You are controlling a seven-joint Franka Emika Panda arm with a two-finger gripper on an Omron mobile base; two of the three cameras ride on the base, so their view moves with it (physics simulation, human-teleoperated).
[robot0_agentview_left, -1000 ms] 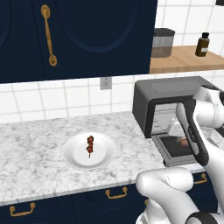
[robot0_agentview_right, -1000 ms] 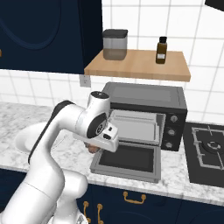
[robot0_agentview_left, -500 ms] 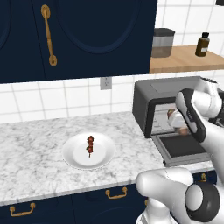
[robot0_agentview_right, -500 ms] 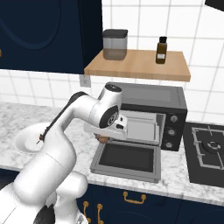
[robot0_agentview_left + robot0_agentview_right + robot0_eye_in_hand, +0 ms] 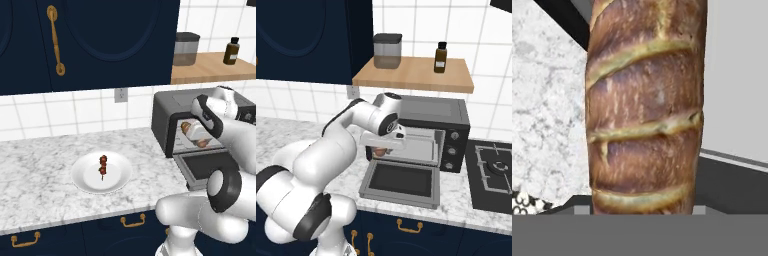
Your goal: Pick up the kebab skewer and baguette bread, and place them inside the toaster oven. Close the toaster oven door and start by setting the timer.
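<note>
Fingers of the gripper (image 5: 196, 136) are pressed against the sides of the baguette bread (image 5: 644, 107), which is pinched between them and carried at the mouth of the toaster oven (image 5: 431, 132), above the lowered toaster oven door (image 5: 401, 182). In the hand view the loaf is seen close up: one elongated golden-brown piece with a rough crust crossed by pale diagonal slashes, set against a smooth grey surface on one side and speckled marble on the other.

One toaster oven is counted, a dark grey box with a pale interior and three round knobs stacked at its right side. Its door lies flat, grey-framed with a dark pane. One kebab skewer (image 5: 102, 166) is left on one round white plate (image 5: 86, 178), well apart from the oven on the white-and-grey marble counter (image 5: 40, 170); a thin stick with dark red and brown chunks is made out.

On the wooden shelf (image 5: 413, 75) above the oven two things are stood: one grey lidded canister (image 5: 387, 50) and one small brown bottle (image 5: 441, 57). Navy cabinet doors with brass handles (image 5: 55, 40) are hung above the white tiled wall.
</note>
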